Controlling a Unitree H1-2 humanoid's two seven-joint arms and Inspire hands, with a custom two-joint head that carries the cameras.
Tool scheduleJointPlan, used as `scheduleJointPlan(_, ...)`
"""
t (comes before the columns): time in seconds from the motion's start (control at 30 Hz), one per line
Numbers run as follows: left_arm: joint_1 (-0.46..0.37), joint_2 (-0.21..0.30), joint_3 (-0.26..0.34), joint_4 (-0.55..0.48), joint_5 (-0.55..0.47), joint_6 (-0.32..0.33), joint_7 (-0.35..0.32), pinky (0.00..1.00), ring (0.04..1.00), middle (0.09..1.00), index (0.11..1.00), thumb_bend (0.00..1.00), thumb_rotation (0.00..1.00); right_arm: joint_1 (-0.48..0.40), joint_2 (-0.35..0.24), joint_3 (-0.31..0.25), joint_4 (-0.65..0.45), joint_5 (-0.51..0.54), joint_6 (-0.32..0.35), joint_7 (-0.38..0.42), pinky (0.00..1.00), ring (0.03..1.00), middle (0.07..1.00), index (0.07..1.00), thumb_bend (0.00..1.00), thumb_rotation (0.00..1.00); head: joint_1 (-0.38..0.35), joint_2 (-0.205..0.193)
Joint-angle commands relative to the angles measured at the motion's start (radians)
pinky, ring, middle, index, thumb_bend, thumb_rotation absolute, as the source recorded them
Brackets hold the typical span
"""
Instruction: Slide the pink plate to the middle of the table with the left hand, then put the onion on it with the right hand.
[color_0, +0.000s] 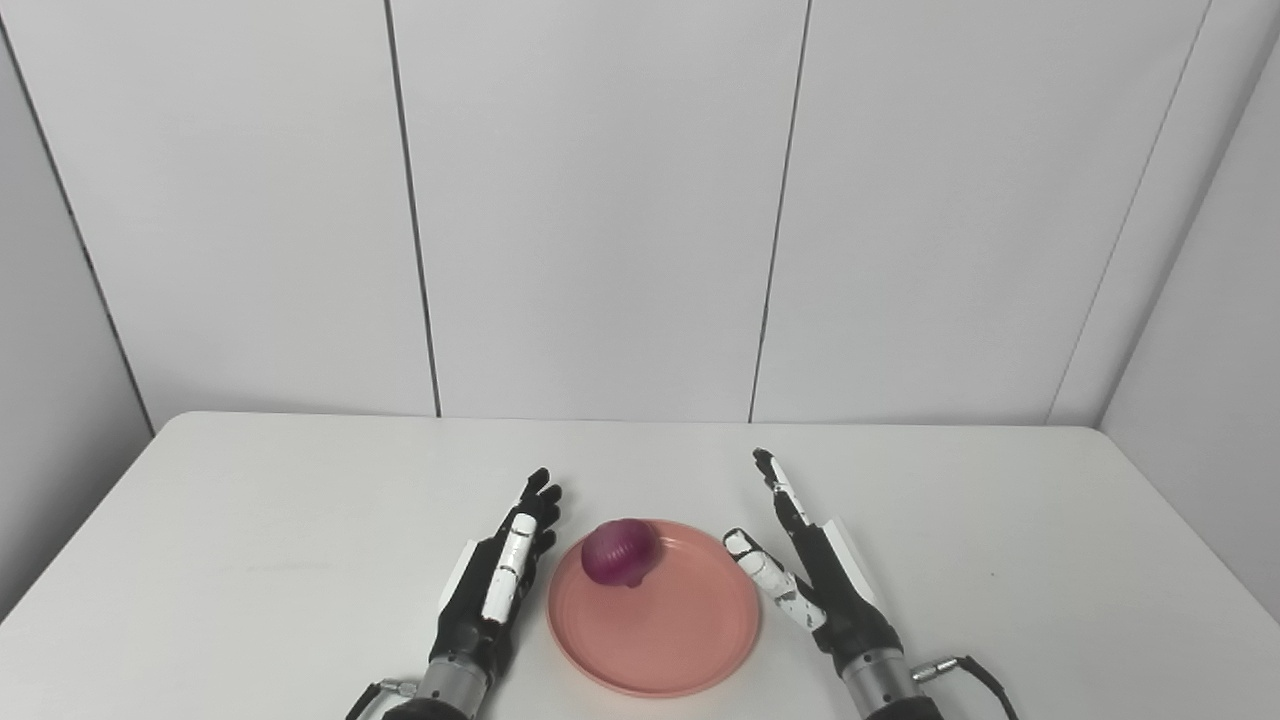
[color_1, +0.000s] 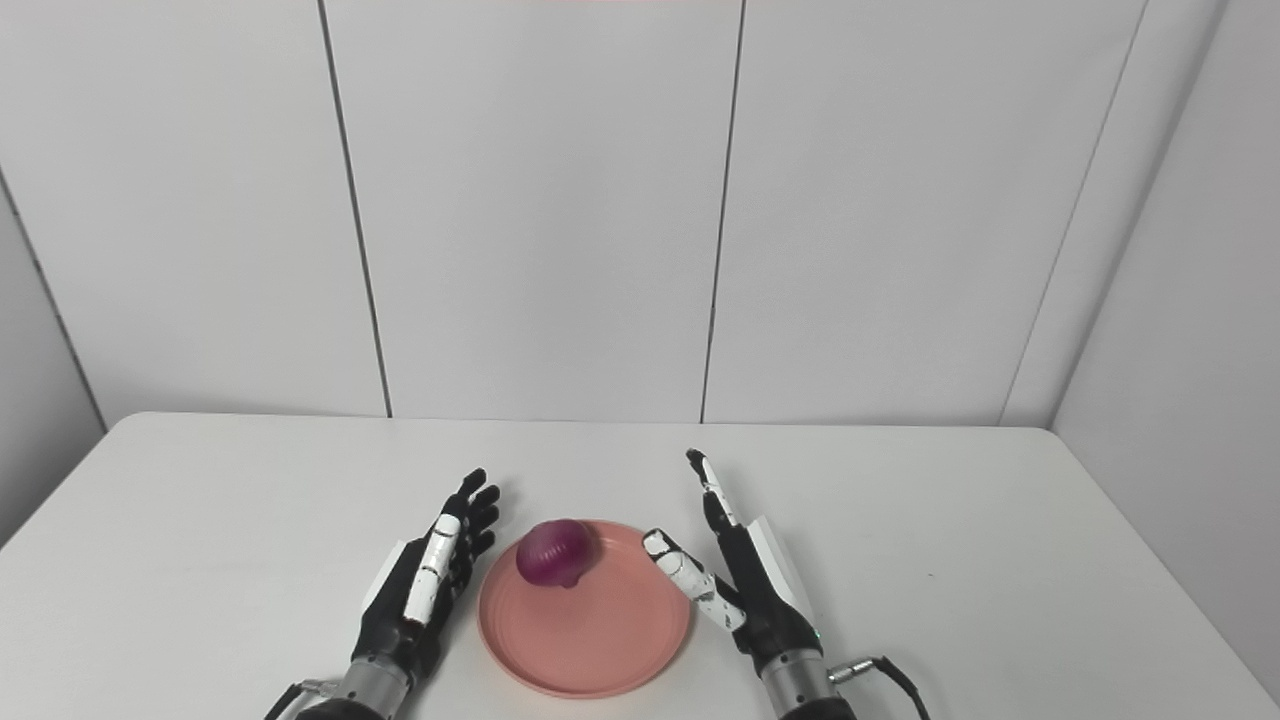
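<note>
The onion sits on the plate. Both robot hands, left and right, are open and empty; pull them back slowly without bumping the plate.

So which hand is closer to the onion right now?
Left. The left hand lies open just beside the plate's left rim, level with the onion at the plate's far left. The right hand, also open, sits across the plate, farther off.

You've got the onion sitting on the plate toward its far-left rim, left hand just left of the plate, right hand just right of it.
</note>
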Motion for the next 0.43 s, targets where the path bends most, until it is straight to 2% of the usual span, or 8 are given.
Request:
scheduleJointPlan(0.0, -0.010, 0.010, 0.002, -0.013, -0.002, -0.040, -0.003, 0.97, 0.973, 0.971, 0.970, 0.61, 1.00, -0.038, 0.022, -0.022, -0.024, 0.040, 0.041, -0.001, 1.00, 1.000, 1.000, 1.000, 0.55, 1.00, 0.000, 0.001)
scheduleJointPlan(0.13, -0.007, 0.014, 0.003, -0.015, 0.002, -0.039, -0.001, 0.97, 0.974, 0.975, 0.973, 0.62, 1.00, -0.037, 0.048, -0.044, -0.029, 0.097, 0.086, 0.015, 1.00, 1.000, 1.000, 1.000, 0.51, 1.00, -0.001, 0.001)
scheduleJointPlan(0.3, -0.003, 0.016, -0.002, -0.021, 0.008, -0.047, -0.001, 0.99, 0.980, 0.983, 0.982, 0.63, 1.00, -0.031, 0.082, -0.075, -0.023, 0.141, 0.111, -0.010, 1.00, 0.999, 1.000, 0.995, 0.62, 1.00, -0.002, 0.002)
scheduleJointPlan(0.4, -0.001, 0.015, -0.005, -0.025, 0.014, -0.049, 0.003, 0.99, 0.981, 0.982, 0.983, 0.63, 1.00, -0.031, 0.103, -0.095, -0.012, 0.162, 0.110, -0.029, 1.00, 0.987, 0.995, 0.979, 0.62, 1.00, -0.002, 0.002)
